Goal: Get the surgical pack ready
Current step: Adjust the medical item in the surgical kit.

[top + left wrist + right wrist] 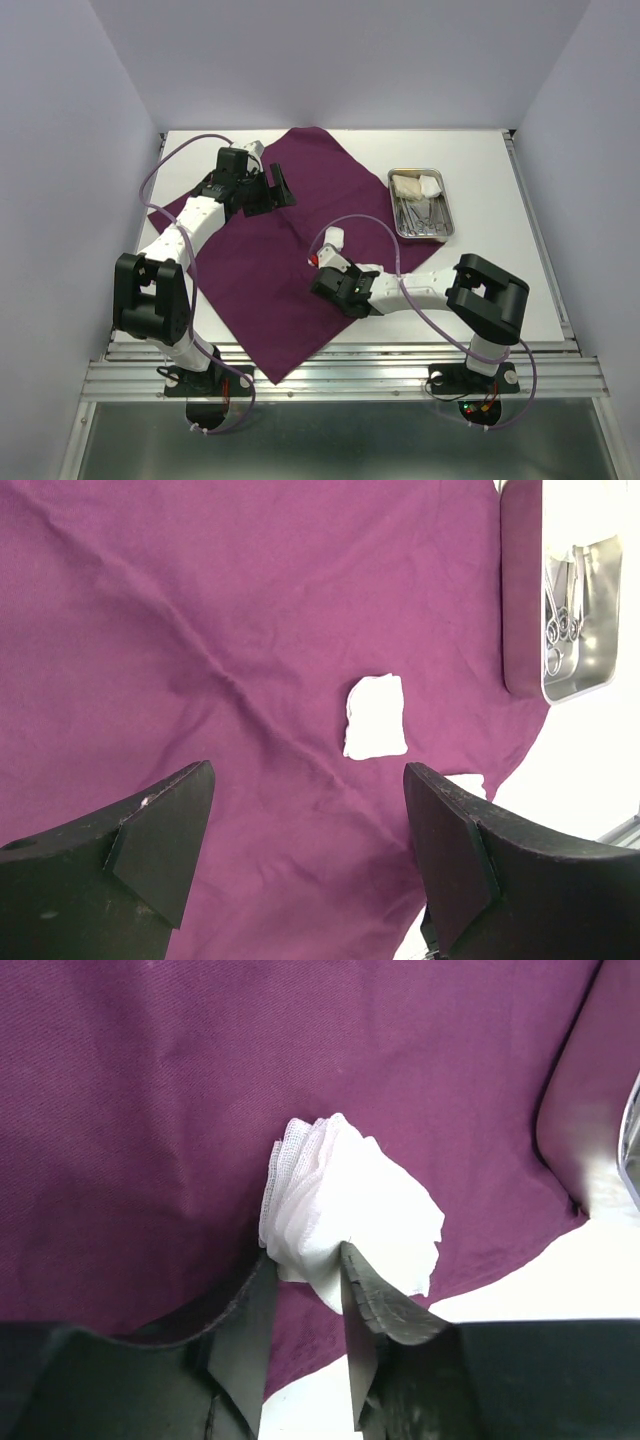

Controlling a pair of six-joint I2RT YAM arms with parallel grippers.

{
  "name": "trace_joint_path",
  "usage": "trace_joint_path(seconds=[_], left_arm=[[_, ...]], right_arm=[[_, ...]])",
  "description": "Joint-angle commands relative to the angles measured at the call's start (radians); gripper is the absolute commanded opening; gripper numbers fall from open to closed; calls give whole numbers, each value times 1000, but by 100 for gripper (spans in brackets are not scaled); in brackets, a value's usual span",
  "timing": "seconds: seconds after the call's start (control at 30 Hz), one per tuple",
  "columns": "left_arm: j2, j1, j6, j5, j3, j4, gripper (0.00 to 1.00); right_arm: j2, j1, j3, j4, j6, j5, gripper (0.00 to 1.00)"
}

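The deep-purple cloth [270, 270] lies spread over the table's left and middle. Near its right edge sits a white gauze wad [350, 1200], and my right gripper [305, 1260] is shut on it, one finger pressed into each side. Another gauze wad [331, 240] shows just beyond the right gripper [325, 265] from above. The steel tray [447, 205] stands at the back right, partly on the cloth's right edge, with silver scissor-like instruments [420, 215] and more gauze [415, 184] inside. My left gripper [310, 820] hangs open over the cloth [200, 630] at the back left, empty.
In the left wrist view the tray [600, 670] is at the upper right and the other gauze wad [375, 716] is mid-frame. Bare white table [500, 290] lies right of the cloth. Cables loop over both arms.
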Motion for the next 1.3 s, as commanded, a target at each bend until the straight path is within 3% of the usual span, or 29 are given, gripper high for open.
trace_joint_path(seconds=[0.0,0.13,0.4,0.8,1.23,1.27], left_arm=[[-49,4,7,16,-8,31,88],[-49,4,7,20,-8,33,88],[-48,4,8,26,-3,33,87],[-52,6,16,22,-14,36,87],[-51,9,19,23,-26,42,87],[-51,9,19,20,-28,42,87]], right_arm=[[-4,10,-9,44,1,53,35],[-5,10,-9,53,-8,63,30],[-18,10,24,65,-11,85,1],[-27,-2,103,28,59,67,1],[62,-13,206,-1,110,-94,1],[67,-22,214,-1,110,-105,6]])
